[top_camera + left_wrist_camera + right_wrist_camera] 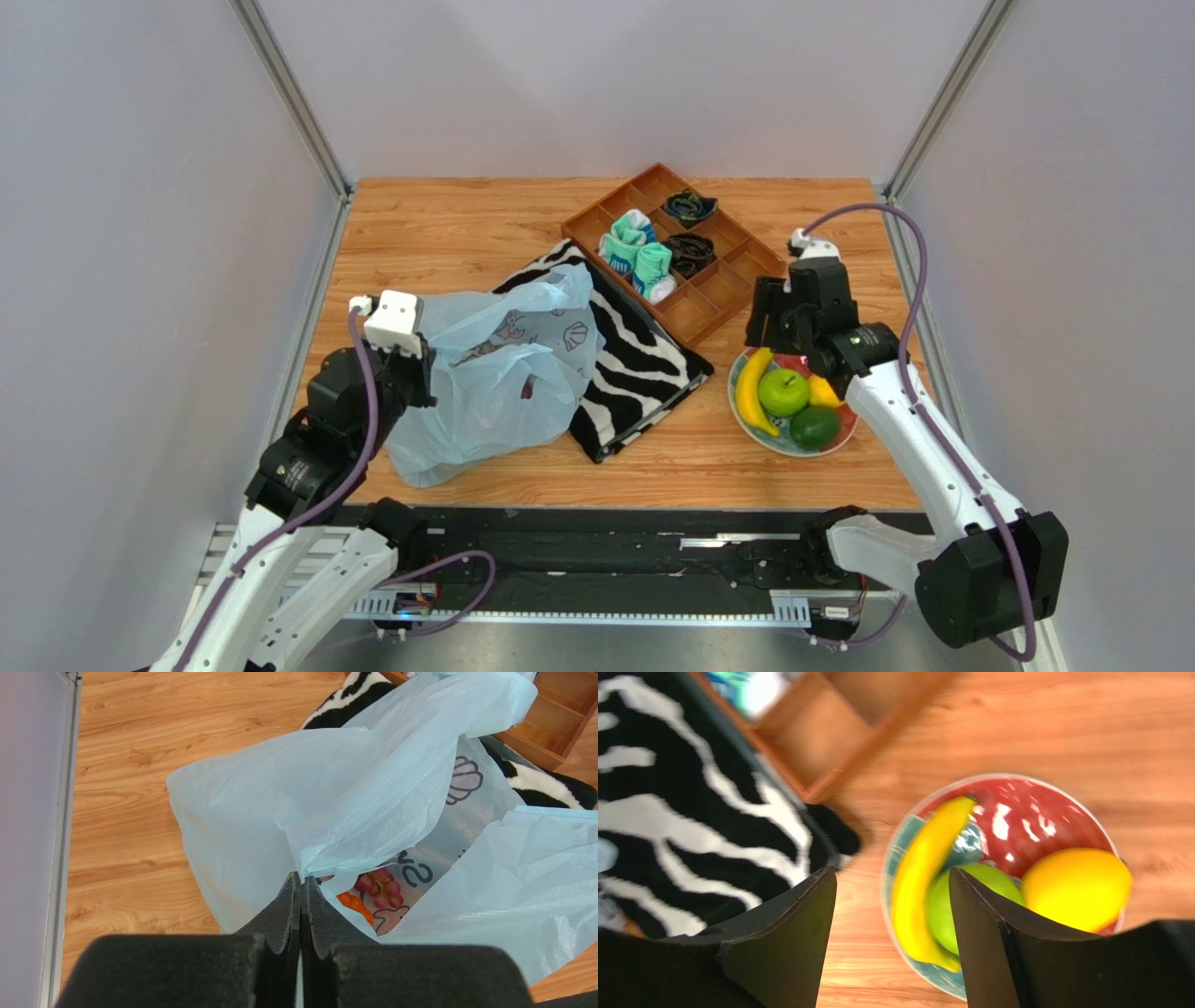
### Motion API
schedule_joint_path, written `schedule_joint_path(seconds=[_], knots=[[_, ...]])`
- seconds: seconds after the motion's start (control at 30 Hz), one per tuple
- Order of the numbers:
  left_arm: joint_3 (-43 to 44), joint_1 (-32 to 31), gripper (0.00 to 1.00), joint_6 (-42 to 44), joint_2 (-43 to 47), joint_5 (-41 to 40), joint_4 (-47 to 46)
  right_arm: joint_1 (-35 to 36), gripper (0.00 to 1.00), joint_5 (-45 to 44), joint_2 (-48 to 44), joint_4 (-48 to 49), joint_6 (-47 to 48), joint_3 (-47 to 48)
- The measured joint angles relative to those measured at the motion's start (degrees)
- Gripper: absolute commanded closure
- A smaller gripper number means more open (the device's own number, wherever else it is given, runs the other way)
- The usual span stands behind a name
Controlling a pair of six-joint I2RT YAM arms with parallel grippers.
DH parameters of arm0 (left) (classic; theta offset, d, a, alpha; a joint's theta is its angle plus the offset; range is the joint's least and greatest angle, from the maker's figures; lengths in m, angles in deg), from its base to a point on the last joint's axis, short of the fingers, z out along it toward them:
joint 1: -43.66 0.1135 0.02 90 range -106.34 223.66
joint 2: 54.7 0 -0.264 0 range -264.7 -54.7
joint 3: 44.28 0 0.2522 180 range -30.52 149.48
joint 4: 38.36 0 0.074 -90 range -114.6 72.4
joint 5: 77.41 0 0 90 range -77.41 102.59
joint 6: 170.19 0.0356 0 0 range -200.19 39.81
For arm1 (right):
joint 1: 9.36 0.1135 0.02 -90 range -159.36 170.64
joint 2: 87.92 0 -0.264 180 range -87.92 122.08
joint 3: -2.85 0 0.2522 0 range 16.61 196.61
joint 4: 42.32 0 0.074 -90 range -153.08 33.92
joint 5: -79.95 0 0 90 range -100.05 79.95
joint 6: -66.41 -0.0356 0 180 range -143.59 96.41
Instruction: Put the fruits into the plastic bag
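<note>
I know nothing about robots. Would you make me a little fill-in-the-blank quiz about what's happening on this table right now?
1. The left gripper is ____ on the edge of the plastic bag.
2. The grape bunch already lies ____ the bag.
3. The right gripper hangs open above the ____ that holds the banana, green apple and lemon.

Missing words: shut; inside; plate.

A robot test booth in a lab: plain grey panels point(140, 210) on metal posts point(292, 98) box in a wooden table point(449, 231), with a left arm point(316, 448) and a right arm point(912, 420) bolted to a black rail point(631, 553) at six o'clock.
</note>
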Motion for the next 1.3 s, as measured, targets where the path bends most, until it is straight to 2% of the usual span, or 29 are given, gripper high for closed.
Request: schedule_joint_path(seconds=[0.17,0.33,0.87,1.3], knots=[[0.0,0.0,1.00,0.0,0.0,0.0,0.0,-9.8,0.46,3.1,-0.2,-1.4,0.5,-4.5],[0.0,0.0,1.00,0.0,0.0,0.0,0.0,-14.0,0.51,5.3,-0.2,-2.0,0.5,-6.2],[0.0,0.0,1.00,0.0,0.0,0.1,0.0,-14.3,0.62,6.3,3.2,-3.3,0.1,-6.3],[0.0,0.0,1.00,0.0,0.0,1.0,0.0,-14.4,0.64,4.8,3.2,-4.5,-1.0,-7.3]])
